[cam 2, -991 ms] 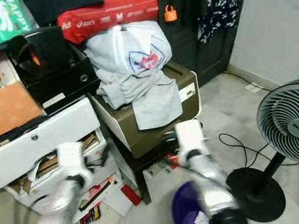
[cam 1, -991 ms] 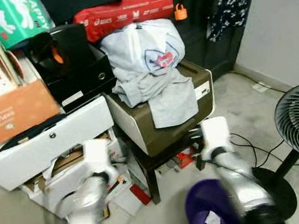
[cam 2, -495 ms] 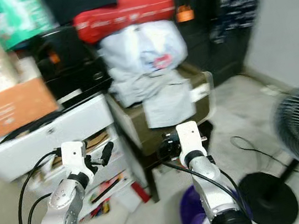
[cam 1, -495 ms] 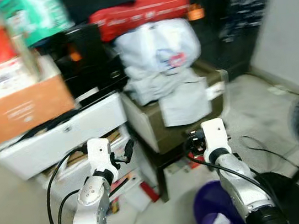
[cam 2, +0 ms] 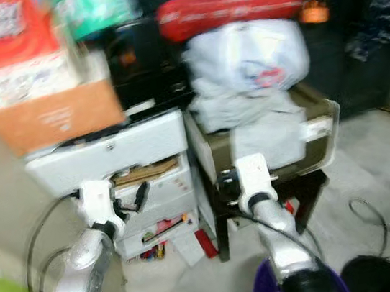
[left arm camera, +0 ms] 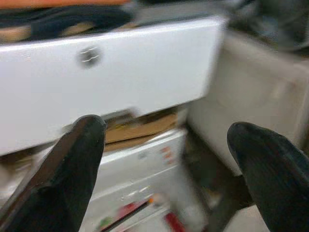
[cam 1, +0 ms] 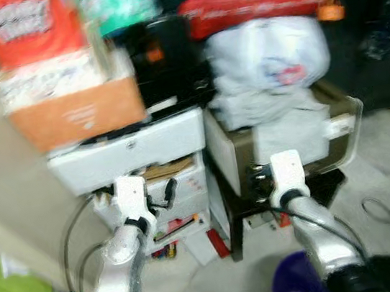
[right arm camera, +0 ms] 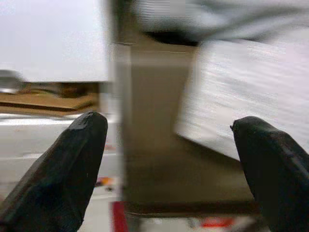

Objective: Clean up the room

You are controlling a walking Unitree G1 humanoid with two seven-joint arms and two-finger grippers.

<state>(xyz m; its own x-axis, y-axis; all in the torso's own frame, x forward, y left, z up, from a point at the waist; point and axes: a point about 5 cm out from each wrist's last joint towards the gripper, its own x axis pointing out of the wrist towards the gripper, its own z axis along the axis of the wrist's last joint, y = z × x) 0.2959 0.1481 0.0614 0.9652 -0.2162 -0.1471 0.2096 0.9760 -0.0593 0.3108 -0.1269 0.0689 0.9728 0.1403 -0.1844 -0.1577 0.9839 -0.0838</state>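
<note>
Both grippers were spread wide and empty: the left gripper (left arm camera: 164, 145) faced the white drawer unit (cam 1: 134, 151), the right gripper (right arm camera: 169, 145) the olive box (cam 1: 290, 151) carrying grey clothes (cam 1: 269, 106) at its top edge.

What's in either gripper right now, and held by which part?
Nothing. The left gripper is open, facing the white drawer unit; the right gripper is open, facing the olive box with grey clothes draped over it. Nothing lies between either pair of fingers.
</note>
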